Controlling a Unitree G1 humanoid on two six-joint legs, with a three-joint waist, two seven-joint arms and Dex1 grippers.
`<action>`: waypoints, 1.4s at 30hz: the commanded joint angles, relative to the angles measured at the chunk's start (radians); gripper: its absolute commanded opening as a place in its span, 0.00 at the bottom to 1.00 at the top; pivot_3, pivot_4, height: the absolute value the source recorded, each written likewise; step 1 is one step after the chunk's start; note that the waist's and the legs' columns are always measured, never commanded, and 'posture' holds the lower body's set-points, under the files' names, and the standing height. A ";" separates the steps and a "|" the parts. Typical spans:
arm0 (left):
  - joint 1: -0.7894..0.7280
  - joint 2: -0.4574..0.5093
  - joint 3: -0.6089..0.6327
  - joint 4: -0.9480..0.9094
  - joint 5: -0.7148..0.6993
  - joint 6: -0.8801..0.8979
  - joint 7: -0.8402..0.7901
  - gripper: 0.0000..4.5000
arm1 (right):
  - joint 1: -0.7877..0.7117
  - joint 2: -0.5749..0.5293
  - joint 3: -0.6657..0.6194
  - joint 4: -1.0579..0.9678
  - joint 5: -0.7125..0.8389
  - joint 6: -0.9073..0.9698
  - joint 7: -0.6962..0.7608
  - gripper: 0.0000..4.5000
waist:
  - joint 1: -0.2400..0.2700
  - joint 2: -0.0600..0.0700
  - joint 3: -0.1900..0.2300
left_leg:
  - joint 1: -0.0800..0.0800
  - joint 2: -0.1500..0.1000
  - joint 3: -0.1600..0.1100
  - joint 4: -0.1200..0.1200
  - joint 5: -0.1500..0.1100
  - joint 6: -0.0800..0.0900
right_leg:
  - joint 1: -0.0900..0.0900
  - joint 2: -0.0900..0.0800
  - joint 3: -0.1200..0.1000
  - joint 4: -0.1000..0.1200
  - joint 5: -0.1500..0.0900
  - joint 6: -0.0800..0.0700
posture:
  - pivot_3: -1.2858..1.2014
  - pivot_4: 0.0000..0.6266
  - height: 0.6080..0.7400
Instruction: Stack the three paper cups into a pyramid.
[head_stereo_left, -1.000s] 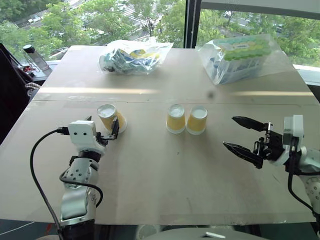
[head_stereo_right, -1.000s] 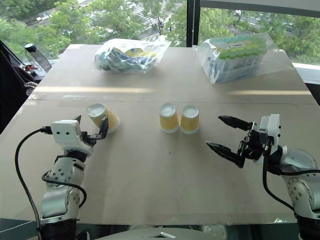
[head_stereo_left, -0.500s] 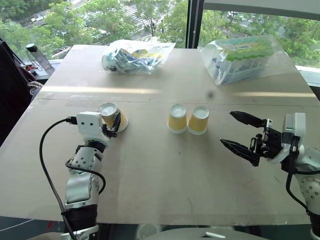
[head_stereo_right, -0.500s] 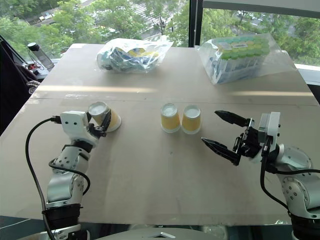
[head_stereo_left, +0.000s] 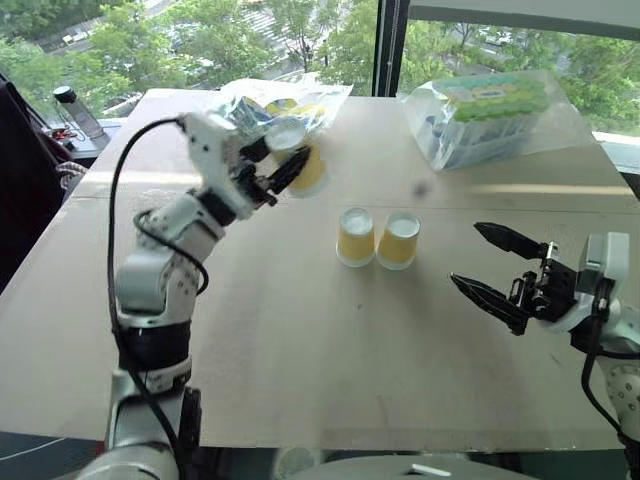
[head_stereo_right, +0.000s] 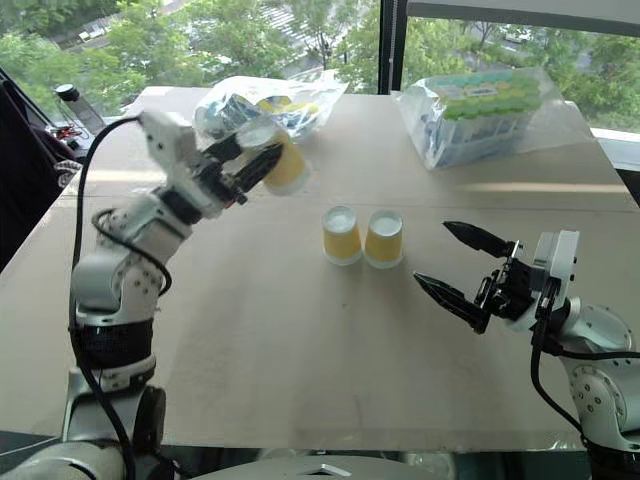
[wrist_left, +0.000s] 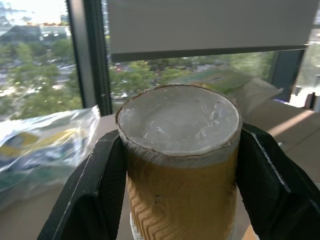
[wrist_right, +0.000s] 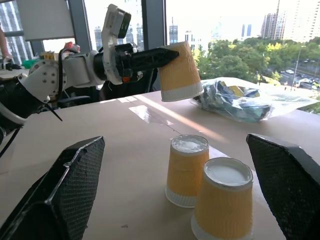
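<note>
Lifted cup (head_stereo_left: 297, 160) clamped in left gripper (head_stereo_left: 283, 168), above and left of two upside-down cups (head_stereo_left: 377, 239) standing together; two plastic bags (head_stereo_left: 480, 115) beyond them; right gripper (head_stereo_left: 497, 269) wide open, empty, right of them.

The head's stereo pair looks forward and down over the table (head_stereo_left: 300, 340). The left wrist view sits tight behind a held cup (wrist_left: 180, 150). The right wrist view faces across the table at two standing cups (wrist_right: 205, 190), which the head views share.

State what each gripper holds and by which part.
The left gripper holds one yellow-orange paper cup, upside down, by its sides, clear above the table. The right gripper is open and holds nothing.
</note>
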 joint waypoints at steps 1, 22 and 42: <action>-0.104 -0.003 -0.068 0.076 -0.050 0.040 -0.156 0.59 | 0.026 0.008 -0.041 0.003 -0.014 -0.061 0.007 1.00 | -0.006 0.000 0.000 | 0.000 0.000 0.000 0.000 0.000 0.000 | 0.000 0.000 0.000 0.000 0.000 0.000 | 0.52 0.24 1.00; -0.212 -0.058 -0.190 0.346 0.127 -0.159 -0.406 0.59 | 0.051 0.100 -0.088 -0.033 0.055 -0.168 -0.075 1.00 | -0.014 0.000 0.000 | 0.000 0.001 0.000 0.000 0.000 0.000 | -0.001 0.001 0.001 0.001 0.000 0.000 | 0.52 0.24 1.00; -0.202 -0.098 -0.215 0.382 0.182 -0.178 -0.468 0.68 | 0.065 0.110 -0.089 -0.015 0.074 -0.211 -0.045 1.00 | -0.016 0.000 0.000 | 0.000 0.001 0.000 0.000 0.000 0.000 | -0.001 0.002 0.001 0.001 0.000 0.000 | 0.52 0.24 1.00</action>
